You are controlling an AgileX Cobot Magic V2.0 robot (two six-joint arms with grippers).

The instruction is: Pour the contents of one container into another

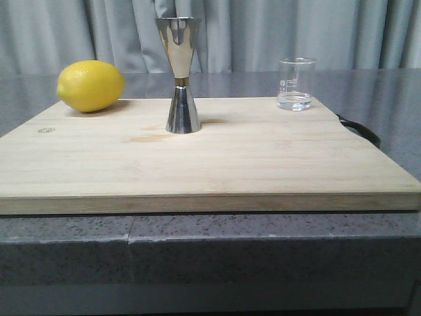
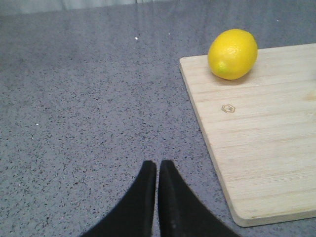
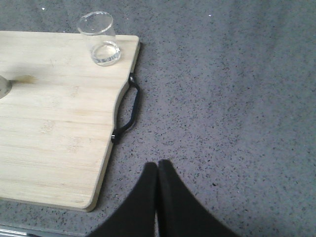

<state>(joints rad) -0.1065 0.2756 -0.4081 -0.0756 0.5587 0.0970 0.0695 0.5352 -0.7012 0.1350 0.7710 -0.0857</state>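
Note:
A small clear glass beaker [image 1: 296, 83] with white marks stands upright at the far right corner of the wooden board [image 1: 197, 164], holding a little clear liquid; it also shows in the right wrist view [image 3: 100, 38]. The tall steel jigger [image 1: 181, 76] stands upright mid-board, toward the back. My left gripper [image 2: 157, 165] is shut over the grey counter, left of the board. My right gripper [image 3: 158, 165] is shut over the counter, right of the board. Both hold nothing, and neither appears in the front view.
A yellow lemon [image 1: 90, 85] lies at the board's far left corner, also in the left wrist view [image 2: 232, 54]. A black handle [image 3: 129, 108] sticks out from the board's right edge. The speckled grey counter [image 2: 89, 98] surrounds the board; grey curtains hang behind.

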